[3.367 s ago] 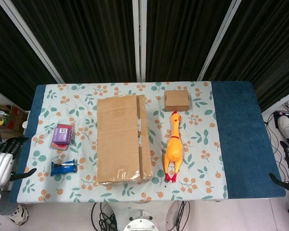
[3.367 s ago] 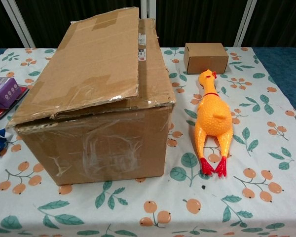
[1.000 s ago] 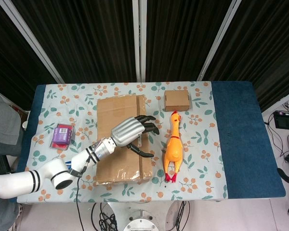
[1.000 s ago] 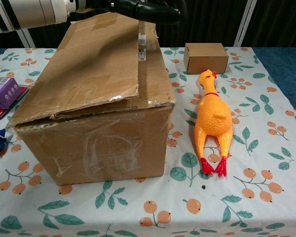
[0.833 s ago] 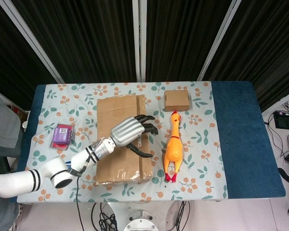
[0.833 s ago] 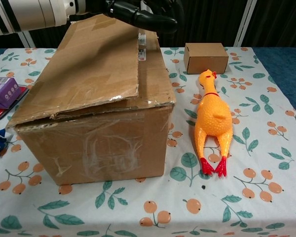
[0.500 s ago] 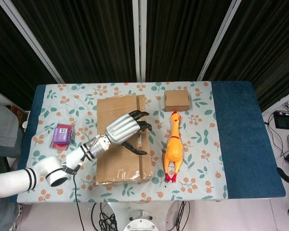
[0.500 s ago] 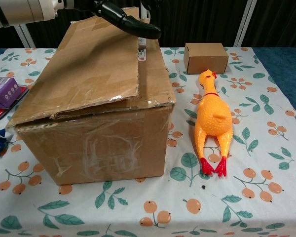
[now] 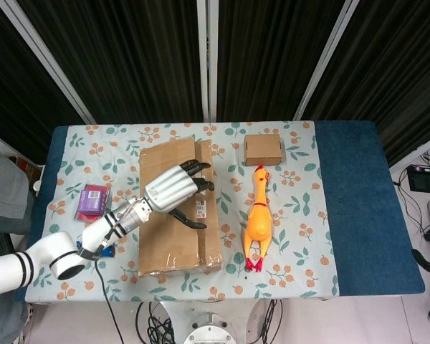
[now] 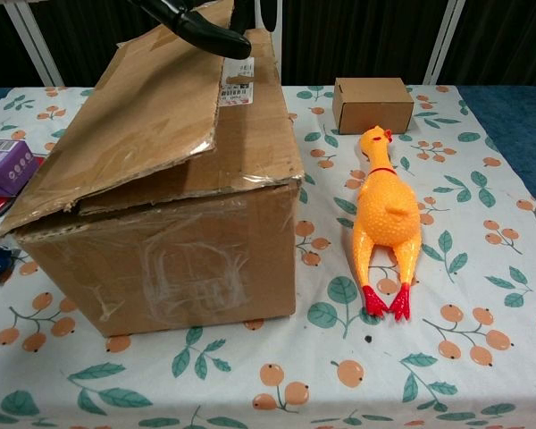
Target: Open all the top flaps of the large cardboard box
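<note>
A: Lifting the wide top flap of the large brown cardboard box, which sits mid-left on the leaf-print surface. Left hand is over the flap's free long edge, fingers curled at it, thumb out; can't tell if it truly pinches.

B: Handling?

A: Probably light, stiff corrugated board with slick tape patches. Best hold looks like the raised free edge, mid-length, away from the tape. Narrow flap is still flat. Right hand partly in sight at the right edge.
</note>
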Action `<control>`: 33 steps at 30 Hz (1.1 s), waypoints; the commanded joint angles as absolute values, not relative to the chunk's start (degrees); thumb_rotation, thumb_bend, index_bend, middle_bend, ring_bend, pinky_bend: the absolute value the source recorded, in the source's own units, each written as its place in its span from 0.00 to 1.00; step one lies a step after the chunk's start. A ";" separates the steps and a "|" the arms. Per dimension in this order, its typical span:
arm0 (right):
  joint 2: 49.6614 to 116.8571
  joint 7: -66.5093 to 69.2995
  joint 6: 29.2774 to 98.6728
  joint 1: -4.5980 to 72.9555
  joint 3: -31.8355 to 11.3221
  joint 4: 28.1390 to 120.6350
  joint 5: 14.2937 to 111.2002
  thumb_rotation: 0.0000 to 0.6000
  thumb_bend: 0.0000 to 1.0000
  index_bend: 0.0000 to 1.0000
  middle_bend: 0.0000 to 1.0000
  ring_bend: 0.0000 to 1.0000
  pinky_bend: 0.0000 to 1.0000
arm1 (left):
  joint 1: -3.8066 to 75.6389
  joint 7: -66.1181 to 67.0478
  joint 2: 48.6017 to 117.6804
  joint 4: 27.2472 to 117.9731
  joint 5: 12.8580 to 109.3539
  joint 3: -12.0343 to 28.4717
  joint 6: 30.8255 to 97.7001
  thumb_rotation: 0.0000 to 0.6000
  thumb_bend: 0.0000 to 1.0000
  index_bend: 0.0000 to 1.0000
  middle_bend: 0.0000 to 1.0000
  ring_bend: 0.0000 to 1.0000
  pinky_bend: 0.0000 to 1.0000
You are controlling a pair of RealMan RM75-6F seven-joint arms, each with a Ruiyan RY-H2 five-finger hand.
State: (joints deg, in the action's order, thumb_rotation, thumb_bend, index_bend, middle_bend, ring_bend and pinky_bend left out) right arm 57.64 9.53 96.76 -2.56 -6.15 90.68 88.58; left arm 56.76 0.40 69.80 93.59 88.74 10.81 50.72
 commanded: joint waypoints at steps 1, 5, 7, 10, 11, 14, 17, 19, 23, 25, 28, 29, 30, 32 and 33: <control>57.63 9.71 96.90 -2.58 -6.21 90.67 88.64 1.00 0.05 0.00 0.00 0.00 0.00 | 56.25 3.11 67.15 96.03 87.26 11.03 50.34 0.25 0.00 0.33 0.55 0.13 0.19; 57.54 10.03 97.28 -2.57 -6.30 90.76 88.97 1.00 0.05 0.00 0.00 0.00 0.00 | 54.77 5.38 63.71 99.48 85.43 11.65 51.79 0.21 0.00 0.33 0.55 0.13 0.19; 57.40 10.08 97.57 -2.58 -6.37 90.85 89.19 1.00 0.05 0.00 0.00 0.00 0.00 | 53.79 6.94 61.58 101.22 84.71 11.93 52.88 0.16 0.00 0.33 0.56 0.13 0.19; 57.21 10.17 97.92 -2.61 -6.47 91.08 89.41 1.00 0.05 0.00 0.00 0.00 0.00 | 52.38 8.39 58.42 103.95 83.32 12.24 53.95 0.14 0.00 0.33 0.57 0.13 0.19; 57.18 10.20 98.00 -2.60 -6.48 91.14 89.49 1.00 0.05 0.00 0.00 0.00 0.00 | 51.96 8.78 57.43 104.75 82.84 12.32 54.16 0.13 0.00 0.33 0.57 0.14 0.19; 57.17 10.31 98.20 -2.55 -6.53 91.25 89.74 1.00 0.05 0.00 0.00 0.00 0.00 | 50.36 7.96 54.24 108.03 80.50 12.50 54.52 0.13 0.00 0.33 0.57 0.14 0.19; 57.23 10.40 98.44 -2.46 -6.56 91.31 90.12 1.00 0.05 0.00 0.00 0.00 0.00 | 48.61 8.15 51.13 109.94 79.28 12.13 55.04 0.12 0.00 0.33 0.58 0.15 0.19; 57.27 10.35 98.48 -2.41 -6.53 91.31 90.29 1.00 0.05 0.00 0.00 0.00 0.00 | 47.15 8.24 49.78 110.76 78.51 11.35 55.41 0.12 0.00 0.32 0.58 0.15 0.19; 57.40 10.44 98.34 -2.30 -6.43 91.12 90.44 1.00 0.05 0.00 0.00 0.00 0.00 | 44.03 7.42 48.37 110.82 77.60 9.91 57.08 0.08 0.00 0.32 0.58 0.15 0.19; 57.47 10.44 98.39 -2.26 -6.42 90.98 90.54 1.00 0.05 0.00 0.00 0.00 0.00 | 41.98 4.01 47.66 110.89 76.93 9.84 58.81 0.05 0.00 0.32 0.58 0.15 0.19; 57.54 10.56 98.36 -2.23 -6.39 90.88 90.54 1.00 0.05 0.00 0.00 0.00 0.00 | 38.58 -4.51 46.90 110.56 76.64 10.05 61.82 0.00 0.00 0.32 0.55 0.15 0.19; 57.56 10.55 98.30 -2.20 -6.38 90.87 90.53 1.00 0.05 0.00 0.00 0.00 0.00 | 37.54 -7.35 46.76 110.18 76.76 10.03 62.65 0.00 0.00 0.32 0.54 0.15 0.19; 57.57 10.55 98.19 -2.14 -6.35 90.90 90.54 1.00 0.05 0.00 0.00 0.00 0.00 | 36.22 -10.57 46.56 109.36 77.19 9.83 63.61 0.00 0.00 0.32 0.53 0.15 0.19; 57.59 10.40 98.08 -2.05 -6.29 91.00 90.68 1.00 0.05 0.00 0.00 0.00 0.00 | 34.33 -15.05 46.43 108.07 77.91 9.25 64.68 0.00 0.00 0.32 0.50 0.15 0.19; 57.62 10.31 98.03 -2.01 -6.25 91.04 90.77 1.00 0.05 0.00 0.00 0.00 0.00 | 33.44 -17.39 46.38 107.63 78.10 8.91 64.96 0.00 0.00 0.32 0.48 0.15 0.19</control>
